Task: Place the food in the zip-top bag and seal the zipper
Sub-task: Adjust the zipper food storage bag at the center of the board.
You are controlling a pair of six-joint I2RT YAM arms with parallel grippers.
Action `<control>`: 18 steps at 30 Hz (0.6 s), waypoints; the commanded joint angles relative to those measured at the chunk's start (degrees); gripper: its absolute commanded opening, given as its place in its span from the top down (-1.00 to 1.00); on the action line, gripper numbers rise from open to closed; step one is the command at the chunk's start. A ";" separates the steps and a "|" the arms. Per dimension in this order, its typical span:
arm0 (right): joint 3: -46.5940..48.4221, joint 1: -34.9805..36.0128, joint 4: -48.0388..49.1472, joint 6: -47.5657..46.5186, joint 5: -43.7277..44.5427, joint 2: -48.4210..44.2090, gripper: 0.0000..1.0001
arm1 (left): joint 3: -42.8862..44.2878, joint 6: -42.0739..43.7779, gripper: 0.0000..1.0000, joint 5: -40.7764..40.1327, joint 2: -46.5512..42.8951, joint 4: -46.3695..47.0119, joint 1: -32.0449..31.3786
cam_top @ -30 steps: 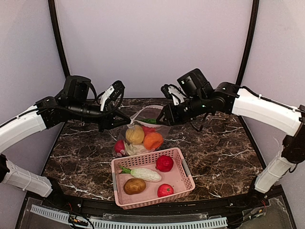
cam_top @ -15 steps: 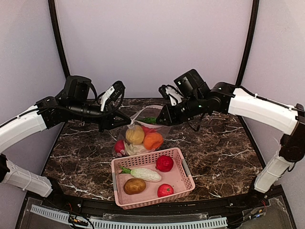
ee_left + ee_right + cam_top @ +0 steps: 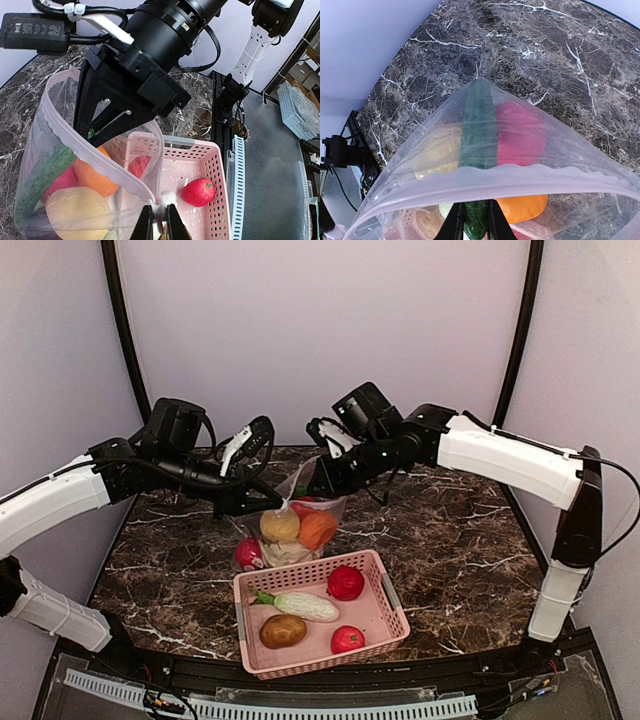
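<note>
The clear zip-top bag [image 3: 293,523] hangs between both grippers above the table, mouth up. It holds a yellow ball [image 3: 280,525], an orange ball [image 3: 318,530], a red ball [image 3: 249,553], pale cabbage [image 3: 287,554] and a green cucumber [image 3: 479,125]. My left gripper [image 3: 160,214] is shut on the near corner of the zipper [image 3: 95,145]. My right gripper [image 3: 475,207] holds the end of the green cucumber inside the bag's mouth. The mouth stands open between them. In the top view the left gripper [image 3: 262,490] and the right gripper [image 3: 318,480] are close together.
A pink slatted basket [image 3: 390,612] sits at the front of the marble table [image 3: 450,550], just in front of the bag. It holds two red balls [image 3: 345,582] [image 3: 347,638], a brown potato [image 3: 282,630] and a pale green-tipped vegetable [image 3: 300,605].
My right arm has swung left and my left gripper slightly right, bringing them closer together. The bag has shifted a little left and its mouth has narrowed.
</note>
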 commanded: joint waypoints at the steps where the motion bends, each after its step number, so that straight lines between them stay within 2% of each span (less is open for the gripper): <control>1: 2.36 -0.53 -1.03 -1.44 -0.51 3.46 0.74 | 1.80 1.02 0.99 2.27 -0.14 0.14 -0.03; 11: 3.19 -1.53 -0.49 -1.00 -0.72 5.59 0.66 | 1.19 -0.78 0.99 0.09 -0.77 2.72 0.02; 13: 3.15 -1.57 -0.58 -1.00 -0.62 4.31 0.56 | 0.99 -1.13 0.99 -3.53 -1.35 1.97 -0.03; 18: 1.18 -1.70 -0.68 -1.97 0.10 -2.03 0.16 | -1.78 -2.48 0.99 -10.70 -5.37 2.78 -0.03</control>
